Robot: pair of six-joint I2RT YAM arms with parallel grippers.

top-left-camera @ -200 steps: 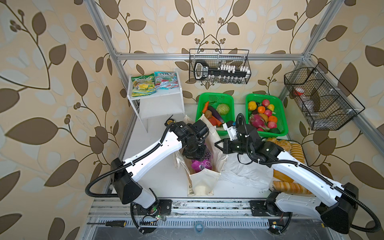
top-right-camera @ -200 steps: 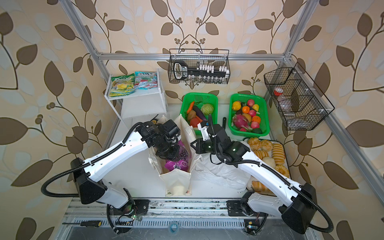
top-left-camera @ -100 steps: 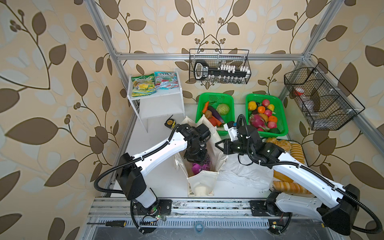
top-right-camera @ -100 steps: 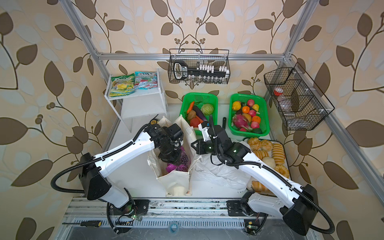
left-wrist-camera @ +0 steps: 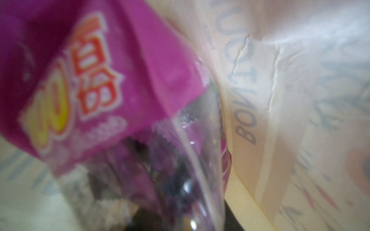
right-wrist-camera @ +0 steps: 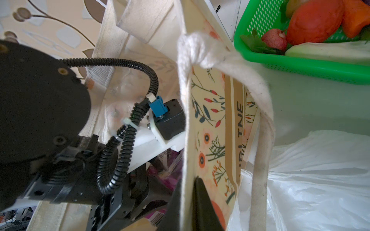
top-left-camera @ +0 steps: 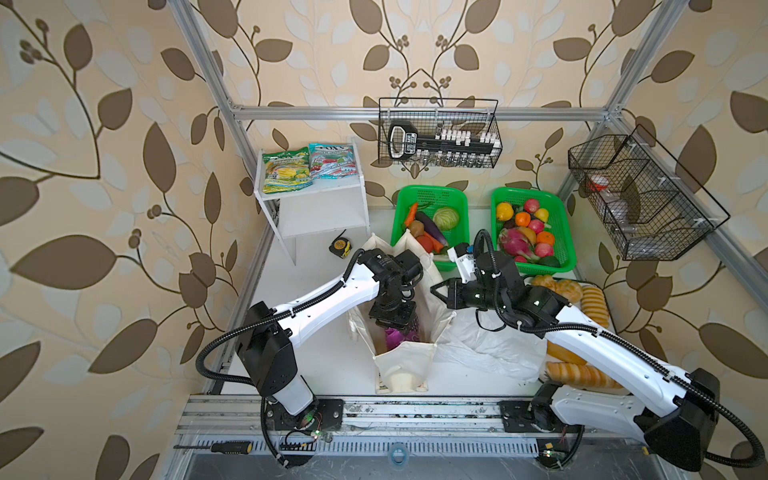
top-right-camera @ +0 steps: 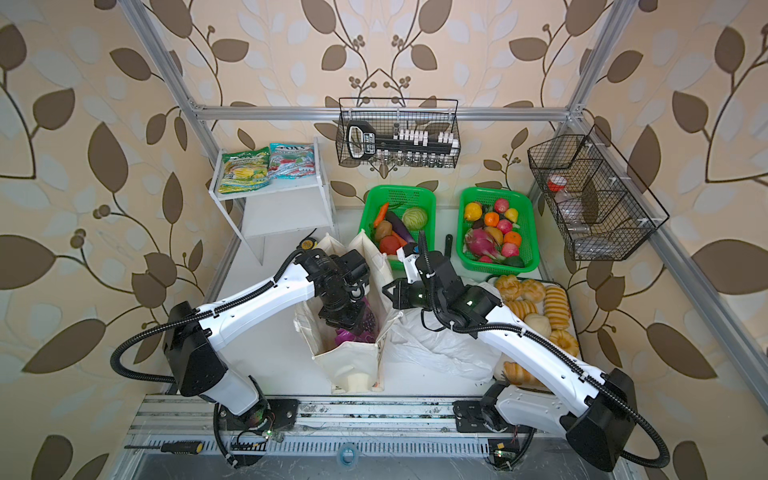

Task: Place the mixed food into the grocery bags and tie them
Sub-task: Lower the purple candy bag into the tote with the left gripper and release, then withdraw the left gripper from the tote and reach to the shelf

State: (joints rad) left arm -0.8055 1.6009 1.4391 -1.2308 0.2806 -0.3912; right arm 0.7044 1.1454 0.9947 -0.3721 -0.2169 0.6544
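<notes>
The cream canvas tote (top-left-camera: 405, 365) stands open at the table's middle. My left gripper (top-left-camera: 392, 320) reaches down into it, right against the purple grape-print pouch (top-left-camera: 395, 336) (left-wrist-camera: 120, 80); its jaws are blurred and hidden. My right gripper (top-left-camera: 436, 291) (right-wrist-camera: 187, 202) is shut on the tote's right rim, one finger on each side of the cloth. The white plastic bag (top-left-camera: 486, 345) lies crumpled beside the tote under the right arm. The teal-and-red packet (top-left-camera: 332, 160) lies on the shelf. Cabbage (top-left-camera: 446, 218), potato (top-left-camera: 415, 227) and tomato (top-left-camera: 424, 242) sit in the left green basket.
Two green baskets (top-left-camera: 432, 193) (top-left-camera: 528, 193) stand at the back. Bread rolls (top-left-camera: 582, 299) line the right edge. A white shelf (top-left-camera: 320, 208) holds a yellow-green packet (top-left-camera: 289, 170). A tape measure (top-left-camera: 340, 246) lies behind the tote. Wire baskets (top-left-camera: 440, 133) (top-left-camera: 640, 199) hang on the frame.
My left gripper has gone further down into the tote with the purple pouch. The right gripper has kept its hold on the rim.
</notes>
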